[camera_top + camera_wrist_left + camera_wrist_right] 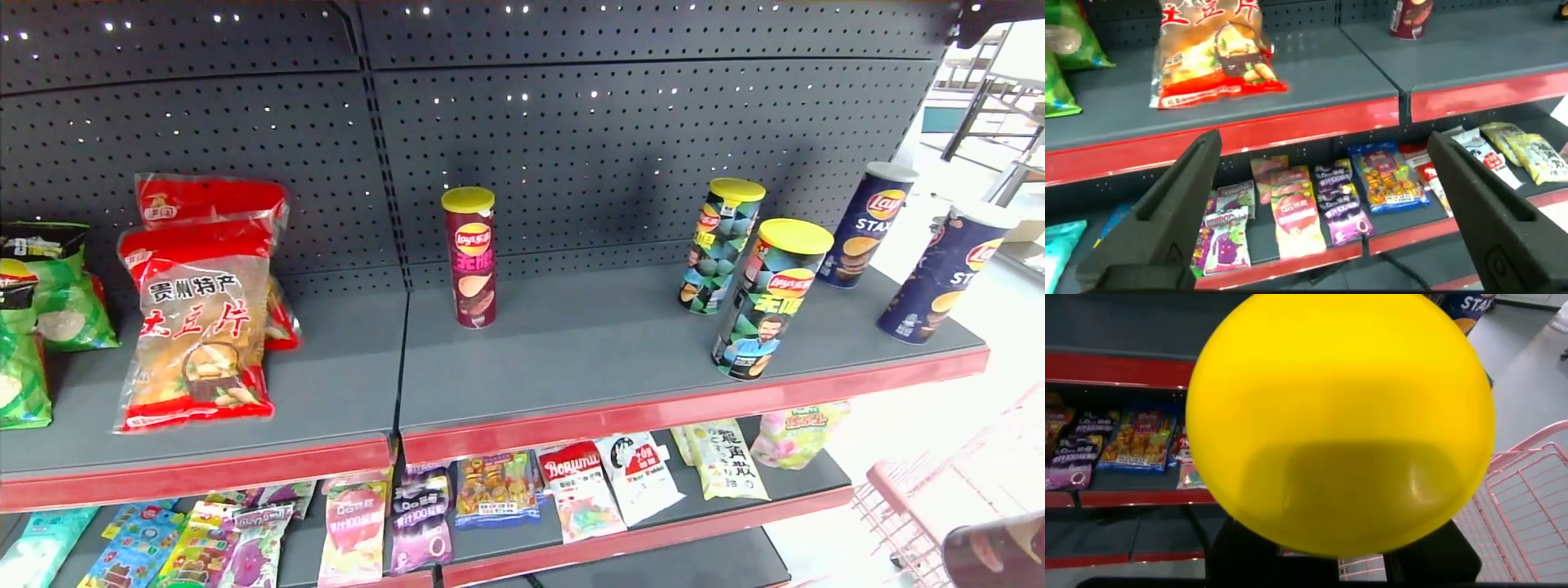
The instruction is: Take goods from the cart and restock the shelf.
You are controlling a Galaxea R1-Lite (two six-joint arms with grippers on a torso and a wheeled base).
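Right wrist view: yellow lid of can [1339, 416]; head view: its dark side.

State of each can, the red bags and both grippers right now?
maroon can: upright, lid on.
green cans: both upright, lids on.
blue cans: both upright, lids on.
red bags: standing on end.
left gripper: open, empty.
right gripper: shut on yellow-lidded can, lid on.

Bright daylight glare at right; soft shadows across shelf [588, 351]; edges bowed.
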